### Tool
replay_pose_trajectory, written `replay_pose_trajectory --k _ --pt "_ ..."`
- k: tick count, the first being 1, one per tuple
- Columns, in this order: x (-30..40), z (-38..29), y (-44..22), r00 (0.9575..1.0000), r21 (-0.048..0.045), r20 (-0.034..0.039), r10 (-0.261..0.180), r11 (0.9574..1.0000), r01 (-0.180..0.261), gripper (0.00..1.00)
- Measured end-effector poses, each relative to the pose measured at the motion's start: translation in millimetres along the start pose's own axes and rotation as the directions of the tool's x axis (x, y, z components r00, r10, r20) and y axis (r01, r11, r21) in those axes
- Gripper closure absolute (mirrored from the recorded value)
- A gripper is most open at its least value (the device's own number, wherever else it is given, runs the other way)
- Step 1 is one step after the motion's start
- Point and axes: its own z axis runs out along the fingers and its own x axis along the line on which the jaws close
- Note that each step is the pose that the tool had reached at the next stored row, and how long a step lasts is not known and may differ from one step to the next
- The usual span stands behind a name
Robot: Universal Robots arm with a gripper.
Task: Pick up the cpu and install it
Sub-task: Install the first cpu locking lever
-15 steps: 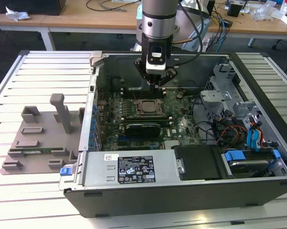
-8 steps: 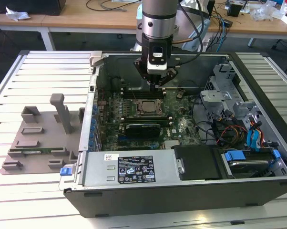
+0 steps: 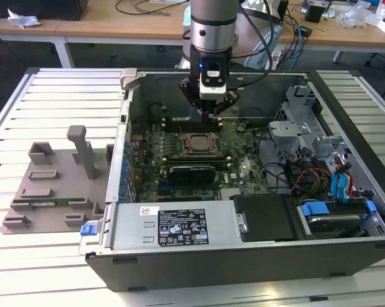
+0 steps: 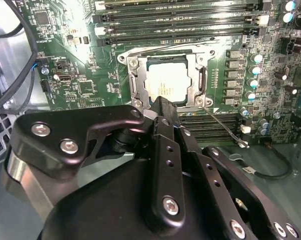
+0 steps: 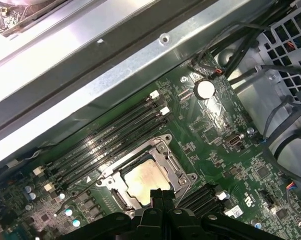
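Robotics lab, opened computer case [image 3: 243,243] on slatted table [image 3: 52,96], cable-strewn desks [image 3: 116,22]

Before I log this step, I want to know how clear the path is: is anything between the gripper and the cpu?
Nothing visible is. In both wrist views the cpu already lies inside the metal socket frame on the motherboard, its top uncovered. The gripper hangs just above its near edge, fingers together, holding nothing.

My own black linkage covers the near edge of the cpu [image 4: 166,86] in the second wrist view and its lower corner in the first wrist view. In the exterior view, the cpu's square lid shows in the socket frame, low under my wrist.
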Motion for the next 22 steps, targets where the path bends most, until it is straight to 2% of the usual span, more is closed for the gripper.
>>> replay_pose_trajectory --k 6,15,22 --pt "-0.1 0.0 0.1 0.9986 -0.0032 0.0012 -0.053 0.9986 0.053 0.89" --pt "-0.1 0.0 0.1 0.9953 -0.0057 0.0023 -0.097 0.9953 0.097 0.89" --pt "-0.1 0.0 0.1 0.9891 -0.0086 0.0039 -0.147 0.9891 0.147 0.89"
